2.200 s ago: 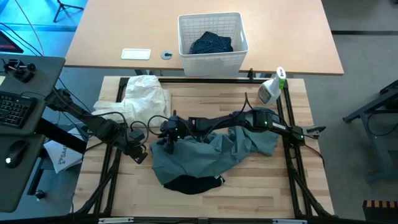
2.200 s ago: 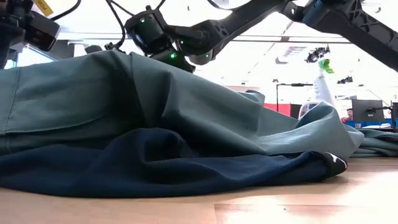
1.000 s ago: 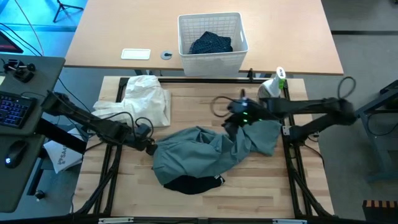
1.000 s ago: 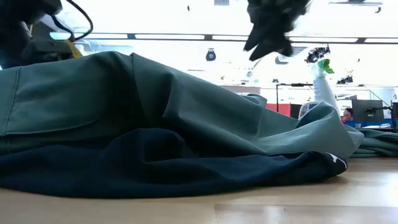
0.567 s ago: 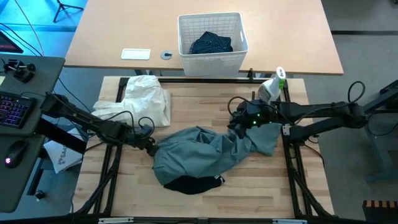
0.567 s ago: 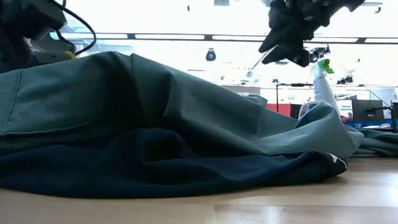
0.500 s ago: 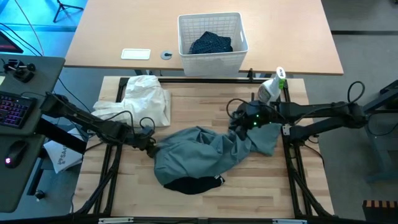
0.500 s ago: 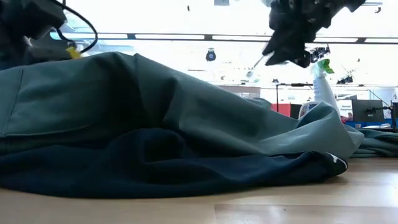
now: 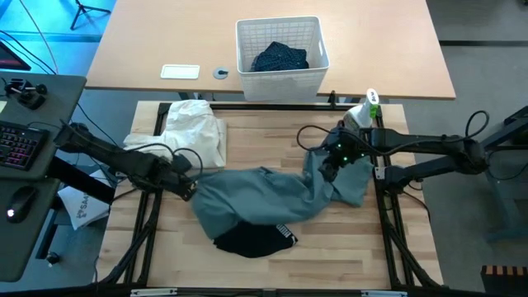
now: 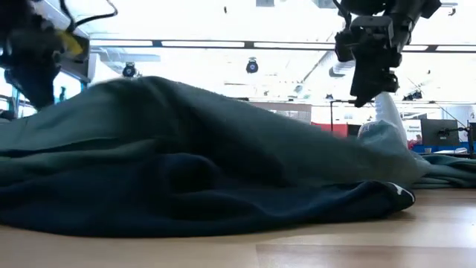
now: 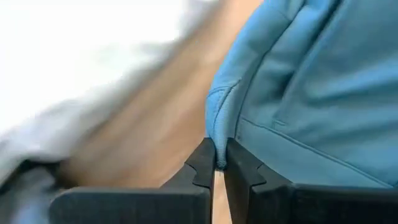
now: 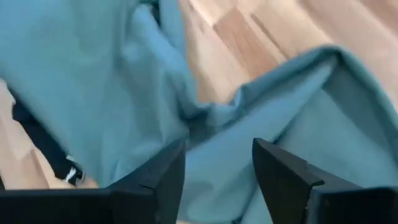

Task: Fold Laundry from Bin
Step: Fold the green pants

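The grey-green top point(image 9: 264, 196) lies crumpled across the middle of the wooden table, partly over a black piece point(image 9: 247, 241). My left gripper point(image 9: 190, 188) is at its left edge and is shut on it. My right gripper point(image 9: 330, 163) stands open just above the top's right part point(image 12: 93, 93), with cloth below its fingers but nothing between them. At the far left lies a white cloth point(image 9: 194, 132). The white bin point(image 9: 280, 76) stands on the far table with a navy dotted garment point(image 9: 280, 58) in it. My left gripper pinches the top's left edge point(image 11: 217, 134) between its two fingers, at a rolled hem or fold. The fingers come from above, slanting down from the table's left side. The held edge is raised, and the cloth slopes down from it point(image 10: 186, 149) to the table.
A spray bottle point(image 9: 360, 115) stands at the table's far right corner, close behind my right arm. A small white card point(image 9: 180, 72) and a round disc point(image 9: 220, 73) lie on the far table left of the bin. Bare wood shows along the near edge.
My left gripper has gone toward the table's far side with the top's left edge, which is lifted and drawn out. The top's right part has stayed. My right gripper has moved toward the table's right edge and risen over that right part.
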You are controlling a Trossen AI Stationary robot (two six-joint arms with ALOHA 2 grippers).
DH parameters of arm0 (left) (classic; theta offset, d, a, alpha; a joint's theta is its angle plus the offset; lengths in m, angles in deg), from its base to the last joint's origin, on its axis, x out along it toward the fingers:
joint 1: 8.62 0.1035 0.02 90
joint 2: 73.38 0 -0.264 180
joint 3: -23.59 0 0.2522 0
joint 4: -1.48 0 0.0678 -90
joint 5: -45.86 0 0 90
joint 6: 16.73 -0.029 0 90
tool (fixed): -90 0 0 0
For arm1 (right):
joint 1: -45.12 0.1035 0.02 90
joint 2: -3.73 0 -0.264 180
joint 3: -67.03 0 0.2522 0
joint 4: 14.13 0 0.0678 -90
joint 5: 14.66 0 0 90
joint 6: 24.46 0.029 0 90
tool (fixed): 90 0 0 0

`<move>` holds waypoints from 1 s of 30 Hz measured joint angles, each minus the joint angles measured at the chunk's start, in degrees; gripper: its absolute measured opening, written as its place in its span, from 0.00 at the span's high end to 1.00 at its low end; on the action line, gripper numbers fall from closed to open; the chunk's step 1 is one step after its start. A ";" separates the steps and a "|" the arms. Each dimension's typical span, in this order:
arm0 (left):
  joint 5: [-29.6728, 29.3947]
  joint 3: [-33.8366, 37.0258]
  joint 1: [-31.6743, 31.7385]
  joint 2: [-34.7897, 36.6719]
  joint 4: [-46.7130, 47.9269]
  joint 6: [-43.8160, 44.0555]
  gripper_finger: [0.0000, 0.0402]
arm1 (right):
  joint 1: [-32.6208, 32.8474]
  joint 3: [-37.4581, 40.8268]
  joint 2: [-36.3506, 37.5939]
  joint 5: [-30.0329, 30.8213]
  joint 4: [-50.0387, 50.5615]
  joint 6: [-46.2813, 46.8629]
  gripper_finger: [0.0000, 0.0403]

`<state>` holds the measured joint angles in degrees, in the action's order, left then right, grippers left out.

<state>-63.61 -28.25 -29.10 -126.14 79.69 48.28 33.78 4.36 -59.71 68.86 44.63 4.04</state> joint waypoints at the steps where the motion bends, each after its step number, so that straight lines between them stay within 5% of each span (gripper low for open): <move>1: -0.36 0.04 0.09 -0.01 2.28 0.74 0.99 | -0.10 0.00 0.00 0.00 -0.89 -0.93 0.54; 12: 2.12 2.34 0.24 -0.07 2.68 0.65 0.99 | -0.06 5.42 -1.16 -1.45 -3.44 -10.36 0.44; 20: 6.60 -9.60 0.24 -0.11 4.21 3.63 0.99 | -0.06 16.80 -1.11 4.52 -7.48 8.02 0.50; 30: 12.17 -6.17 0.16 -7.59 -21.99 2.85 0.99 | -0.06 27.16 -0.90 4.76 -17.67 19.23 0.76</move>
<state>-51.44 -34.42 -28.94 -133.73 57.70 51.14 33.72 31.52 -60.60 73.62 26.95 23.27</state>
